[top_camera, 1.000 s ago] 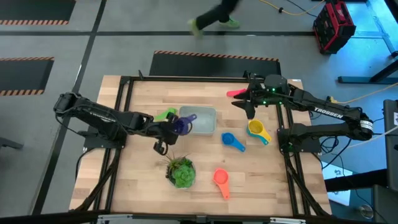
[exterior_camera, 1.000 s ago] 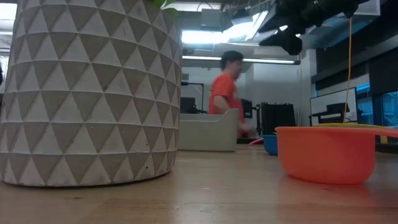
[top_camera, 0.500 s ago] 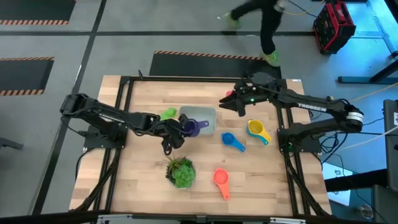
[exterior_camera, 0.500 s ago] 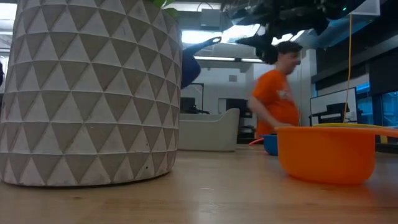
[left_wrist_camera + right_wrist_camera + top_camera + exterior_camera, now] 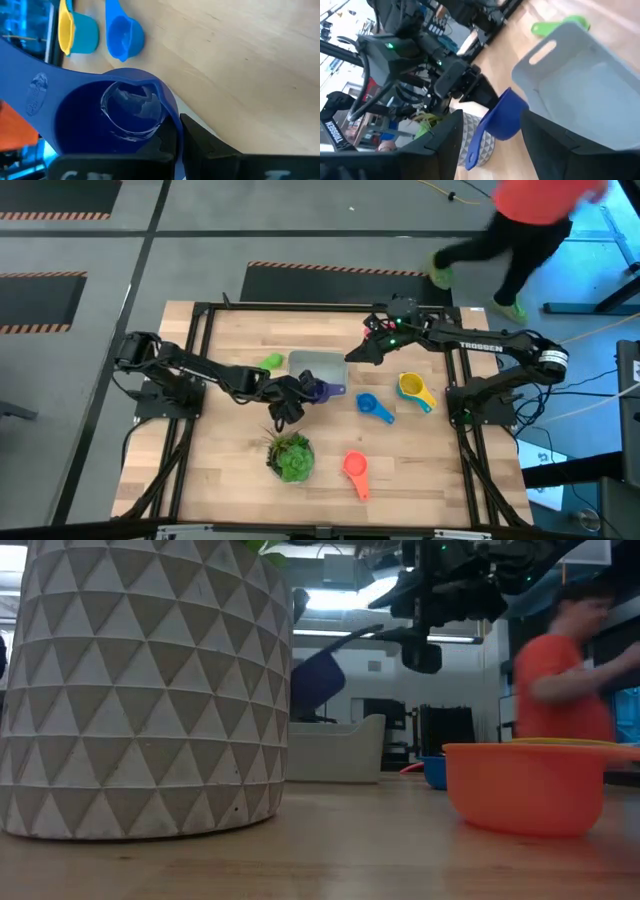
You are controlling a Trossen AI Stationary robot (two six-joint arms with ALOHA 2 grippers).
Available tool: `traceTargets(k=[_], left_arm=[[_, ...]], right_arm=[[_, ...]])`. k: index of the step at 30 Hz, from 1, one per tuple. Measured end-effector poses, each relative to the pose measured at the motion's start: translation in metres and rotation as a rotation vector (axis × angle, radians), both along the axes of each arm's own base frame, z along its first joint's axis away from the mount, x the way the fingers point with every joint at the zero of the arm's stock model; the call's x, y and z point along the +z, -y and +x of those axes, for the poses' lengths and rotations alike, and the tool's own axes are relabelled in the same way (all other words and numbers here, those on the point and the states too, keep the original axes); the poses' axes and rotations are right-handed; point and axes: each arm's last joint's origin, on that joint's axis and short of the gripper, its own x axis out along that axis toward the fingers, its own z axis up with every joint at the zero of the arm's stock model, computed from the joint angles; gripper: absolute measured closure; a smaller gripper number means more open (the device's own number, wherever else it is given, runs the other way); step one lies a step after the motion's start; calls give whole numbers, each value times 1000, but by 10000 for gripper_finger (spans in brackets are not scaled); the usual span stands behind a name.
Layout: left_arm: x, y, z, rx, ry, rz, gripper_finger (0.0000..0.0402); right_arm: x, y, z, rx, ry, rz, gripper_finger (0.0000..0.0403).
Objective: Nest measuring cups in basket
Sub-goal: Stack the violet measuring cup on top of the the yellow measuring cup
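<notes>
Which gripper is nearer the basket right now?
Left. The left gripper holds the purple cup at the basket's front edge. The right gripper hangs open just off the basket's right side.

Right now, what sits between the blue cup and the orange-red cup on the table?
Nothing: in the high view, only bare wood separates the blue cup from the orange-red cup.

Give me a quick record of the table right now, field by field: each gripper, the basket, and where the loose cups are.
left gripper: shut on purple cup, at basket's near edge
right gripper: open, empty, above basket's far right corner
basket: empty, mid-table
green cup: left of basket
blue cup, yellow cup, orange cup: loose on table
potted plant: front
</notes>
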Motion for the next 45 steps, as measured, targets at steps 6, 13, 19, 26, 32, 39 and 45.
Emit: traceTargets(k=[6, 13, 19, 26, 32, 39, 45], left_arm=[[-2, 0, 4, -51, 17, 53, 399], [2, -5, 8, -45, 64, 66, 399], [2, -10, 8, -29, 65, 67, 399], [2, -10, 8, -30, 65, 66, 399], [2, -10, 8, -31, 65, 67, 399], [2, -10, 8, -30, 65, 66, 399], [2, -10, 8, -29, 65, 67, 399]], right_arm=[[-13, 3, 7, 22, -34, 33, 201], [-23, -4, 15, 81, -55, 77, 201], [-27, -19, 24, 155, -59, 110, 201], [-28, -32, 28, 186, -75, 136, 201], [-28, -35, 29, 184, -83, 145, 219], [-28, -35, 29, 186, -84, 147, 283], [-28, -36, 29, 193, -83, 149, 354]])
